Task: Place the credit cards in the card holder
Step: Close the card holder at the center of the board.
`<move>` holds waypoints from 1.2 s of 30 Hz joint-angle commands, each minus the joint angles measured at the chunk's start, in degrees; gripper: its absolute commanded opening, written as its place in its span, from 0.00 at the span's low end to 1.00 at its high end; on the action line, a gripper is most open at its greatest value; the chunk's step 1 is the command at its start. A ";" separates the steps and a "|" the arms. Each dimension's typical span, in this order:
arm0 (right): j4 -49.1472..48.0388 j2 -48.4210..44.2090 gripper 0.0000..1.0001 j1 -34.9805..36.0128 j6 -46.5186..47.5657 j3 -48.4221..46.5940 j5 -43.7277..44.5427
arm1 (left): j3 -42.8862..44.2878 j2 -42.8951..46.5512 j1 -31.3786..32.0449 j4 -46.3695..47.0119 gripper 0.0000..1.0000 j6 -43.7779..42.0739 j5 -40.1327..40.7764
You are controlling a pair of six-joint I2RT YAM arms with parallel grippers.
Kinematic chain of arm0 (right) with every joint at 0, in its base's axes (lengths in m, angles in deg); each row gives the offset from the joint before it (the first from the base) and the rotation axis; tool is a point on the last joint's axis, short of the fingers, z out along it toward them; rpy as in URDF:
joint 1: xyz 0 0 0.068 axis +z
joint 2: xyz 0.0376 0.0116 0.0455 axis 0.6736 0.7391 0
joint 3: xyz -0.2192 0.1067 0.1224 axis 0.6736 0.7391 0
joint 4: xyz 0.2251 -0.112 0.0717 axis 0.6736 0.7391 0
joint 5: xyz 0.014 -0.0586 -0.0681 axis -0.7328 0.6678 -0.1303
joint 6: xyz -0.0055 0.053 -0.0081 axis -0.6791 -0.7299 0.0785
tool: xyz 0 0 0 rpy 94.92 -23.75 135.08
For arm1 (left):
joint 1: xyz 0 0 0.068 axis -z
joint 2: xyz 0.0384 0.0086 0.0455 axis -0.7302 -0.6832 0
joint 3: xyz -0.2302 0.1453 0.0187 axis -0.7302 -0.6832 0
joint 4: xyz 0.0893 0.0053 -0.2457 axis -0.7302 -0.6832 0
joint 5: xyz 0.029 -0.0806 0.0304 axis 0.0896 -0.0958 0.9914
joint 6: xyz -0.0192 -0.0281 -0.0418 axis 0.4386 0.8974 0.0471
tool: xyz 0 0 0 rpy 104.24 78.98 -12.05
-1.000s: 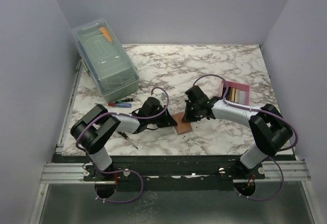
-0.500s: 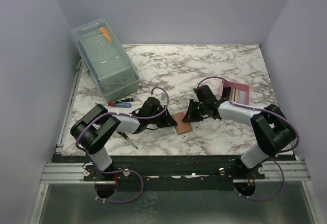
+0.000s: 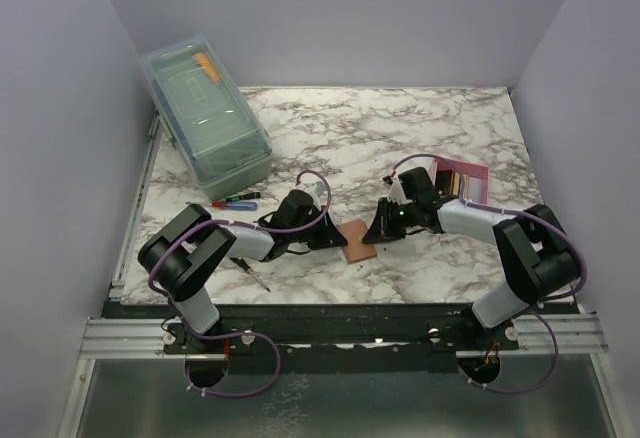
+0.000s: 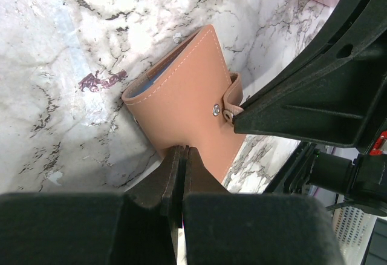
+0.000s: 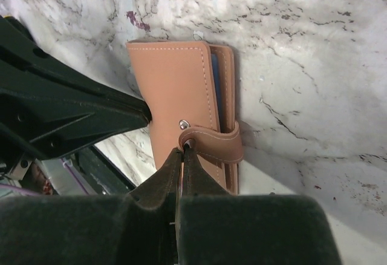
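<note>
The card holder (image 3: 358,243) lies shut and flat on the marble table (image 3: 400,128), close to the table's near edge and between the 2 grippers.

The left gripper (image 4: 180,151) has its fingers drawn together. Their tips are nipped on the holder's long outer edge, on the side opposite the strap.

The right gripper (image 5: 182,151) comes in from the other side, fingers also pressed together. They pinch the free end of the strap (image 5: 221,147) just beside the snap (image 5: 183,124). The strap wraps round the holder's open edge, where a sliver of pale blue (image 5: 214,77) shows between the 2 covers. The stitched cover is uppermost, and the spine faces the left gripper.

The 2 arms nearly meet over the holder, so there is little free space on either side of it. Beyond it, toward the back wall, the marble is open.

A clear lidded box (image 3: 205,118) sits at the far left corner, slightly overhanging the left edge. 2 pens (image 3: 237,201) lie just in front of the box. A screwdriver (image 3: 252,275) lies by the left arm, near the front edge.

On the right, the pink tray (image 3: 470,173) sits just behind the right forearm. The credit cards (image 3: 455,186) show there only as thin yellow and dark edges, too small to count.
</note>
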 commanded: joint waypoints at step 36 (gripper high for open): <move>4.04 7.50 0.00 -4.77 8.35 -4.25 -11.15 | 0.01 -0.92 0.89 -3.54 0.00 -0.84 -0.84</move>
